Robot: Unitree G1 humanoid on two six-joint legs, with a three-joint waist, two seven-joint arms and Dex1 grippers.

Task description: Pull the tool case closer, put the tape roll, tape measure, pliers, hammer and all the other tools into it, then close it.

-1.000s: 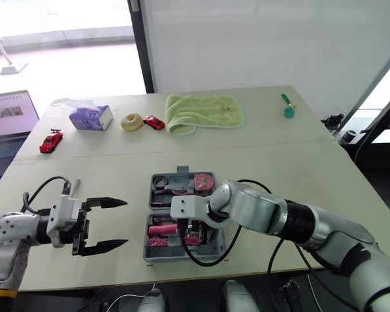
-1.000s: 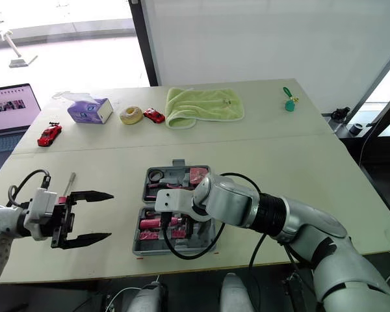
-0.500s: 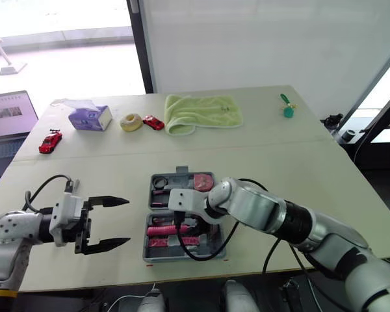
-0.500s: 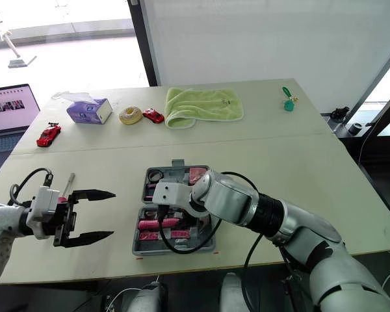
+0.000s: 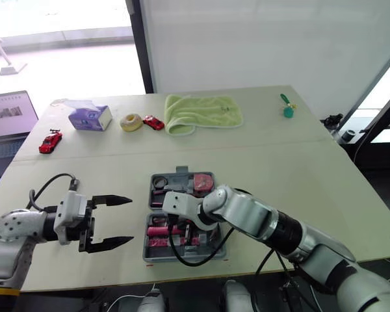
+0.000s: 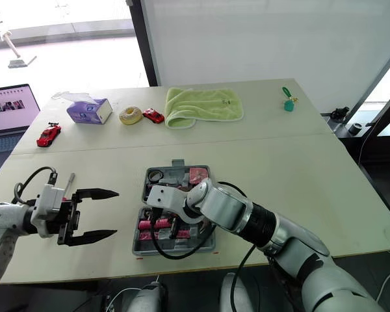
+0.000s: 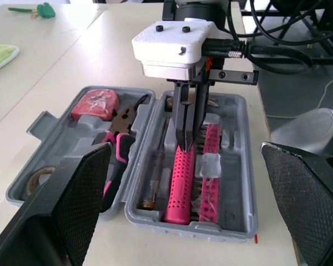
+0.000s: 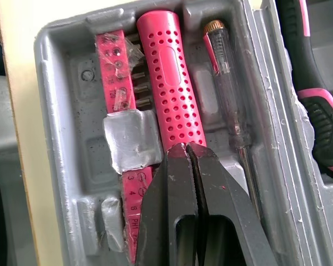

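Note:
The grey tool case [image 5: 155, 255] lies open near the table's front edge. Its far half holds a red tape measure [image 7: 94, 105], pink-handled pliers [image 7: 119, 133] and a dark roll [image 5: 159, 184]. Its near half holds a pink perforated handle [image 8: 169, 83], a pink bit strip [image 8: 119, 83] and a clear tester screwdriver [image 8: 227, 94]. My right gripper [image 8: 187, 147] is shut, its tips resting on the end of the pink handle [image 7: 180, 183]. To the left of the case, my left gripper [image 5: 130, 220] is open and holds nothing.
A thin grey rod-like tool [image 6: 69, 182] lies by my left wrist. At the back are a purple tissue box [image 5: 90, 117], a yellow roll [image 5: 131, 121], two red toy cars [image 5: 154, 122] [image 5: 51, 140], a green towel [image 5: 203, 112] and a small green item [image 5: 288, 107].
My right arm has slid left over the case's near half, bringing its shut fingers onto the pink handle. My left gripper has edged right, toward the case.

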